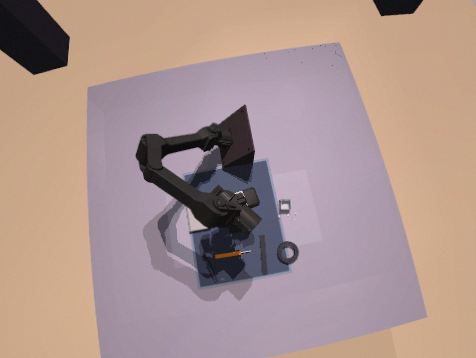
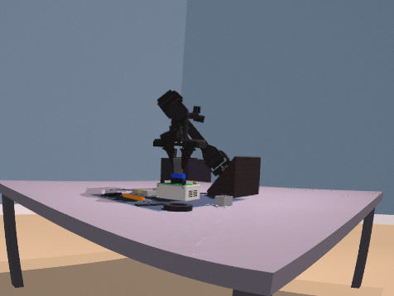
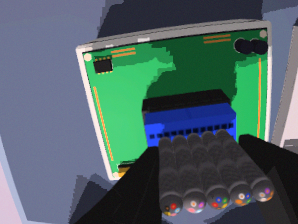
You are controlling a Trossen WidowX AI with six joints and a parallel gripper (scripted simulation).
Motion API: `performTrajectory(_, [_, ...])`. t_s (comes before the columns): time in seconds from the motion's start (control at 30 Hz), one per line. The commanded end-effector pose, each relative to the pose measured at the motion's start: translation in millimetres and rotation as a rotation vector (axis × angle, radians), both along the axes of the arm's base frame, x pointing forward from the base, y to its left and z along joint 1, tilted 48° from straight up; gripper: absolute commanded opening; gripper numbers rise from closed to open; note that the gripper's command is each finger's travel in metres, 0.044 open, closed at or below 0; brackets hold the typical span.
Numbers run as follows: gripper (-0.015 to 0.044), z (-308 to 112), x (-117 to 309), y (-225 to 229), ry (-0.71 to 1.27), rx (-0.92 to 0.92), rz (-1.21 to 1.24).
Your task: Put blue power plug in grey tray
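Tool partly open and clamped on the plug, 1 board below.
From my station, the tool has the 1 blue plug between its 2 fingers, long axis running finger to finger; directly beneath is 1 black socket. I'd rock it there, with 5 dark leads trailing.

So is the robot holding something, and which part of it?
Yes, its black gripper is shut on the blue plastic power plug, near its dark cable end.
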State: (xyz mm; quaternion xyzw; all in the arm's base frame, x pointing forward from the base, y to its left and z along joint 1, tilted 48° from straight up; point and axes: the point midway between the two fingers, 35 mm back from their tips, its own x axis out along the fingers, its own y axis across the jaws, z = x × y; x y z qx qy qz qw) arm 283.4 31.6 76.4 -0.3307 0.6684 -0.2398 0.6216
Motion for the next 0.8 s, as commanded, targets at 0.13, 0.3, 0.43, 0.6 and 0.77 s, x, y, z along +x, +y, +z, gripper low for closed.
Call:
performTrajectory(0.13, [0.0000, 5, 0, 7, 0.002, 0.000, 0.002])
performTrajectory(0.3, [0.0000, 6, -1, 16, -0.004, -0.061, 0.009])
performTrajectory(0.43, [0.0000, 5, -1, 17, -0.005, -0.080, 0.011])
performTrajectory(0.6, [0.0000, 13, 1, 10, 0.006, 0.043, -0.002])
performTrajectory(0.77, [0.0000, 20, 2, 6, 0.015, 0.137, -0.014])
